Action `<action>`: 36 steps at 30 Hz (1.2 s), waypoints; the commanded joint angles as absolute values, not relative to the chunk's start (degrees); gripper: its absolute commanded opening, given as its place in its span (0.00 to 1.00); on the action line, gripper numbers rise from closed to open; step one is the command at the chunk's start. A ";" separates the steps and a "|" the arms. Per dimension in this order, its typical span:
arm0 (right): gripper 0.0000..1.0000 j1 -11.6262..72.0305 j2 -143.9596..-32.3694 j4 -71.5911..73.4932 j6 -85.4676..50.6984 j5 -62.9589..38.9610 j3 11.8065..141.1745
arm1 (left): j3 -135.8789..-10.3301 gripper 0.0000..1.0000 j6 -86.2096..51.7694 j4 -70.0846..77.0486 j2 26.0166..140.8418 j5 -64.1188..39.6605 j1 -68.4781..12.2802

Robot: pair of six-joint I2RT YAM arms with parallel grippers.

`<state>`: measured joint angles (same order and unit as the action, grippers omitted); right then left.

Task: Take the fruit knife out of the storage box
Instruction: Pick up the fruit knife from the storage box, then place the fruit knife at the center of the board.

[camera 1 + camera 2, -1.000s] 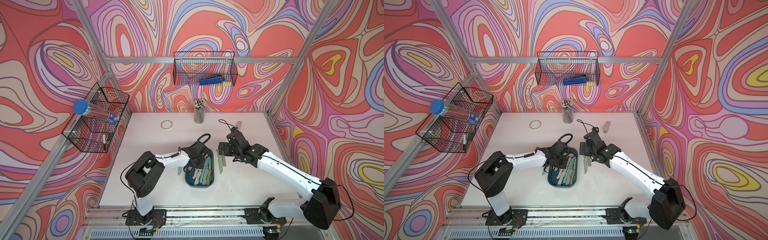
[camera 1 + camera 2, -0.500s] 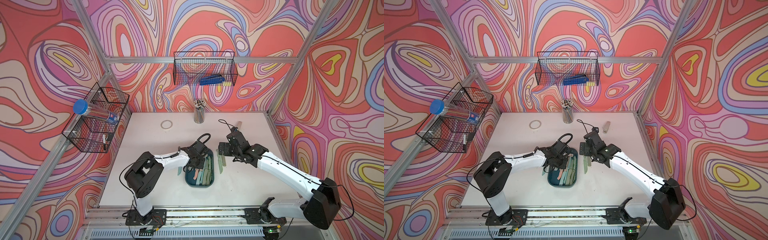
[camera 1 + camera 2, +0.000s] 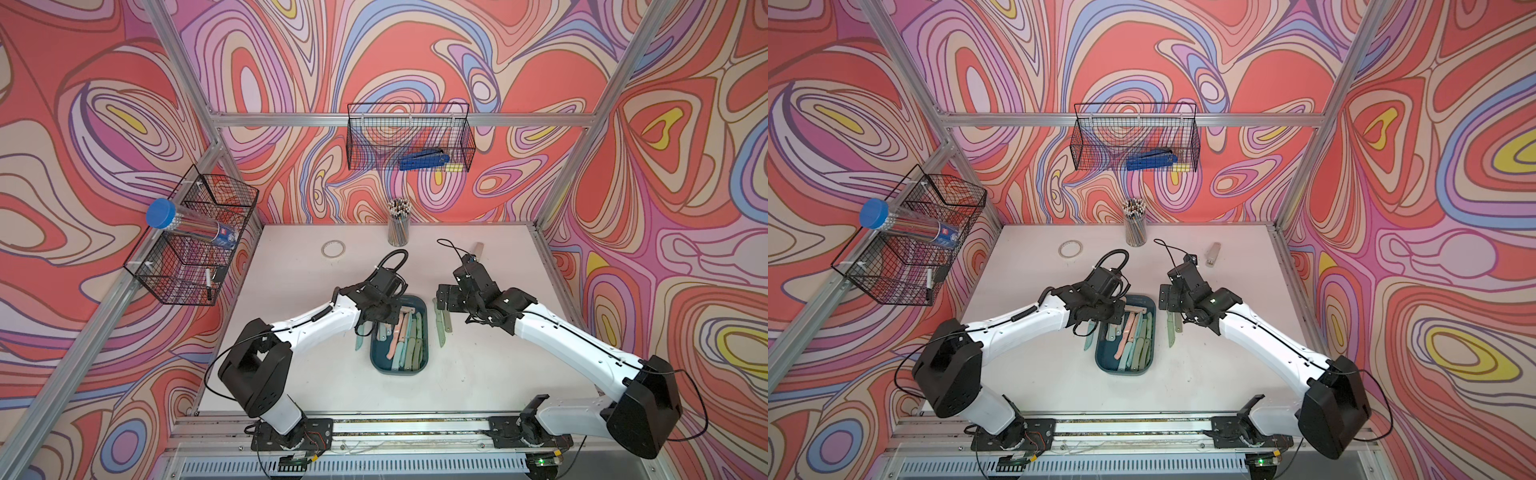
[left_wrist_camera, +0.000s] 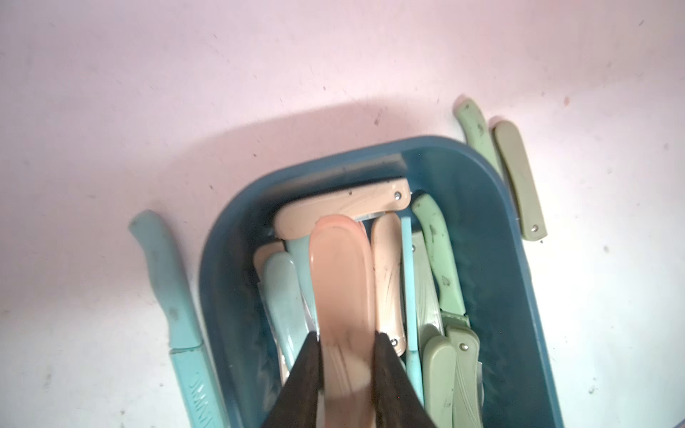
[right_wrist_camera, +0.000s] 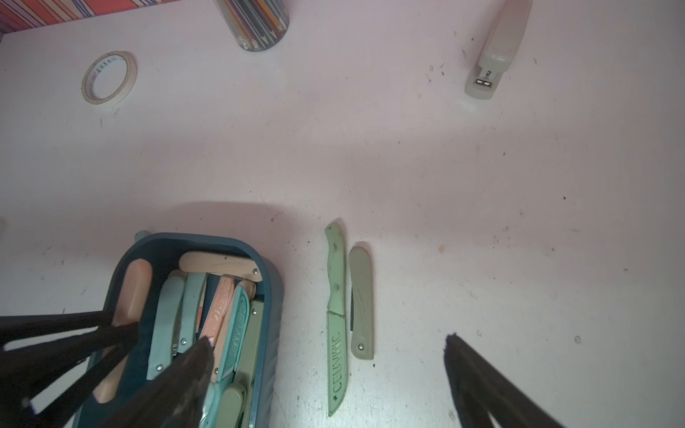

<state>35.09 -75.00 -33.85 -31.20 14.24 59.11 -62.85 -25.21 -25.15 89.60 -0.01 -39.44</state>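
- Both top views are showing a white table (image 3: 291, 270) filling the floor of a cell. Its walls are swirling in red, pink, purple, blue and yellow, and aluminium bars (image 3: 291, 119) are framing it.
- The wrist views are showing the table's surface speckled with dark marks and scuffs.
- The storage box (image 3: 377, 360) is sitting near the table's middle, a little toward 6 o'clock, and is holding folded knives in teal, green and peach.
- The left fingers (image 4: 307, 370) are pinching a peach fruit knife (image 4: 341, 281) by one end and holding it over the other knives, within the box's outline. Whether it is touching those below cannot be told.
- The right fingers (image 5: 478, 374) are standing spread wide, gripping nothing, and hovering at 3 o'clock of the box above two green knives (image 3: 441, 332) lying side by side on the table.
- A teal knife (image 3: 359, 337) is lying on the table just beside the box's 9 o'clock wall.
- Toward 12 o'clock a pencil cup (image 3: 398, 230) is standing, with a tape ring (image 5: 107, 104) lying at 11 o'clock and a stapler (image 5: 495, 52) at 1 o'clock.
- A wire basket (image 3: 374, 137) is hanging on the back wall and holding a blue tool (image 3: 424, 160). A second basket (image 3: 199, 266) on the 9 o'clock wall is carrying a blue-capped tube (image 3: 195, 226).
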 commanded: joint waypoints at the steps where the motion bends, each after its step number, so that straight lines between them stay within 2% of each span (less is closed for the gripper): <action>1: 0.98 34.72 -75.21 -33.10 -31.37 13.83 58.55 | -60.78 0.19 -23.02 -27.70 84.96 0.04 -36.09; 9: 0.98 34.37 -76.07 -32.99 -30.77 12.92 59.22 | -53.40 0.20 -22.37 -25.48 78.90 2.23 -30.25; 18: 0.98 34.21 -76.97 -32.96 -30.58 12.30 59.68 | -44.95 0.21 -24.96 -19.16 78.79 0.44 -24.14; 24: 0.98 34.11 -77.80 -32.81 -30.81 11.80 59.81 | -44.30 0.21 -23.69 -16.73 83.20 -3.44 -22.68; 36: 0.98 34.10 -77.75 -33.05 -31.53 11.53 59.59 | -44.55 0.20 -23.43 -13.00 89.91 -4.64 -22.68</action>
<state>34.41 -77.54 -33.41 -31.16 11.84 59.11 -44.25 -24.01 -14.72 89.01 -3.84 -22.87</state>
